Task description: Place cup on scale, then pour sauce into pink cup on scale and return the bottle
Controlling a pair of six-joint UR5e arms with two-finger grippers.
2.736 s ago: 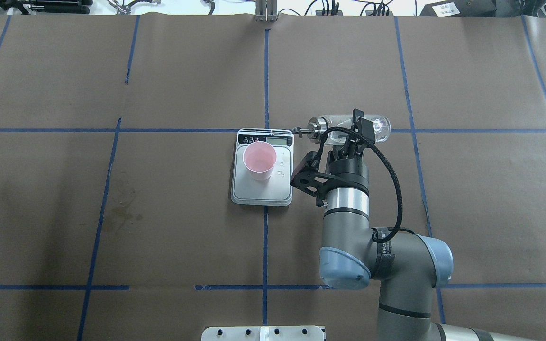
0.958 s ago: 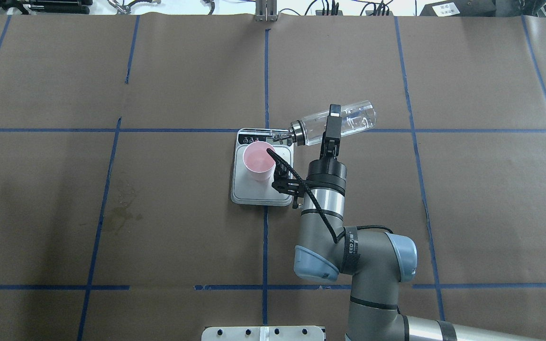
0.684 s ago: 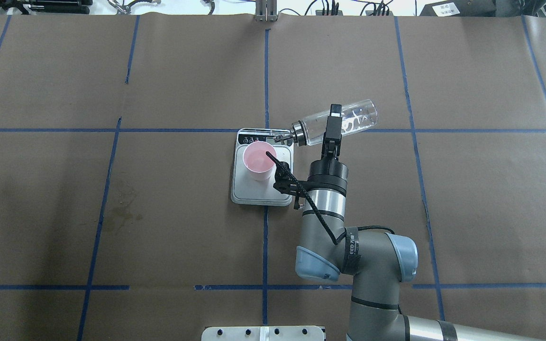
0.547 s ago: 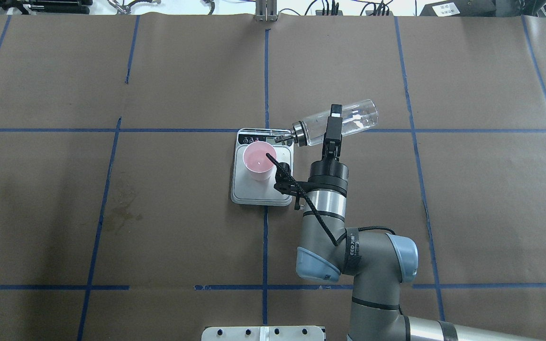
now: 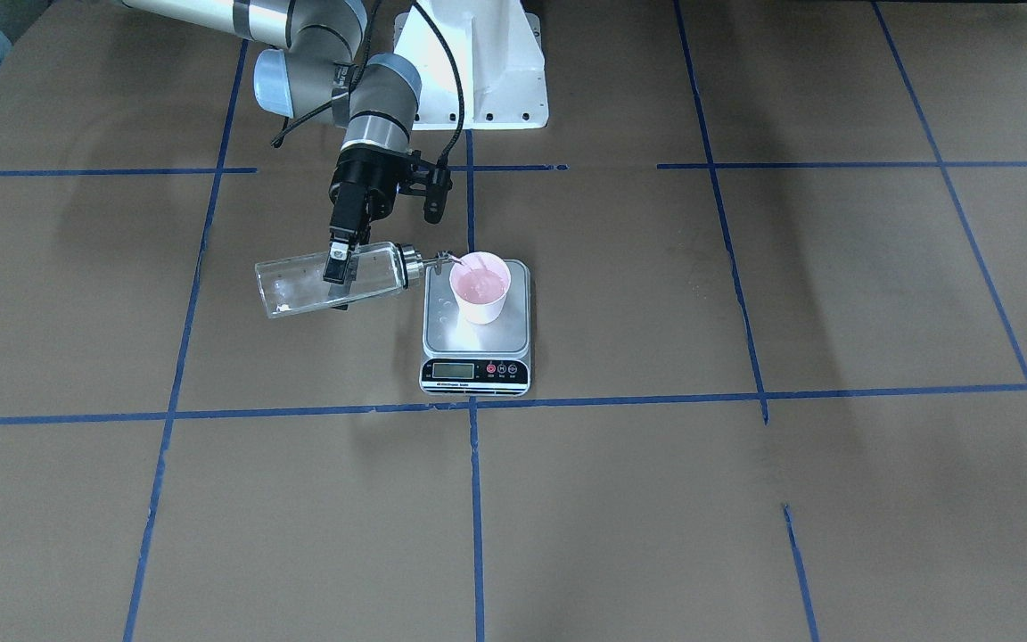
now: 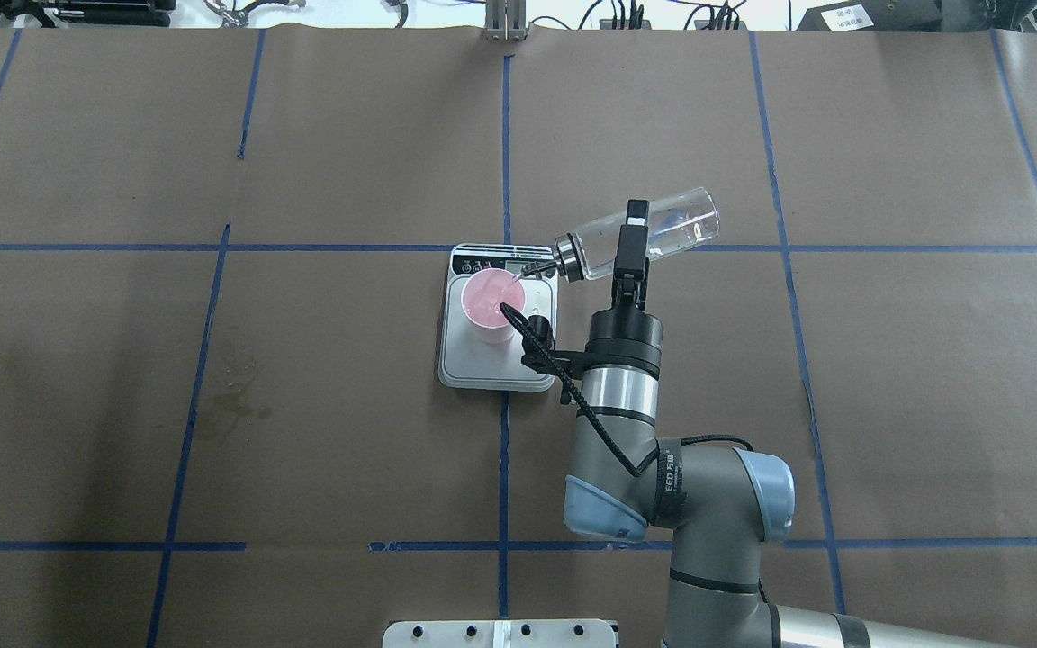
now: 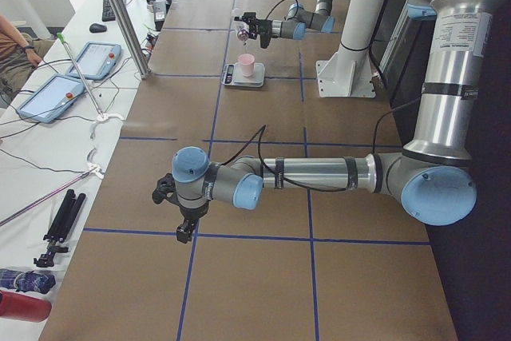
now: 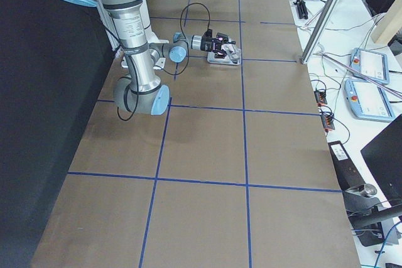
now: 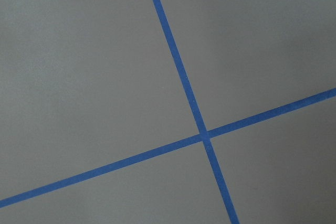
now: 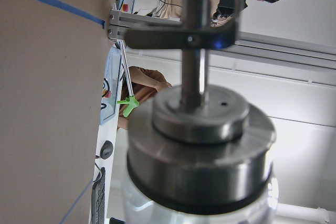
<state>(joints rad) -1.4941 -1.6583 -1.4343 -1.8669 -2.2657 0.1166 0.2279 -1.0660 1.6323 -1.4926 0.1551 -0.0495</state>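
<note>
The pink cup [image 6: 489, 301] stands upright on the steel platform of the scale [image 6: 493, 364], also seen in the front view (cup [image 5: 480, 285], scale [image 5: 476, 343]). My right gripper [image 6: 631, 238] is shut on the clear glass bottle [image 6: 667, 225] and holds it tilted, nearly lying flat, in the air. The silver cap and thin spout [image 6: 538, 265] point down at the cup's rim. The right wrist view shows the cap [image 10: 199, 140] close up. The sauce is hardly visible. My left gripper [image 7: 185, 227] shows only in the exterior left view, far from the scale; I cannot tell if it is open.
Brown paper with a blue tape grid covers the table. A dark stain [image 6: 230, 405] lies left of the scale. The robot's base plate [image 6: 500, 633] is at the near edge. The left arm [image 7: 303, 173] stretches low over the table. Tablets [image 7: 52, 95] lie on the side bench.
The right arm carried the bottle left toward the scale and tipped it. In the last half second the spout dipped a little lower over the cup's rim.
</note>
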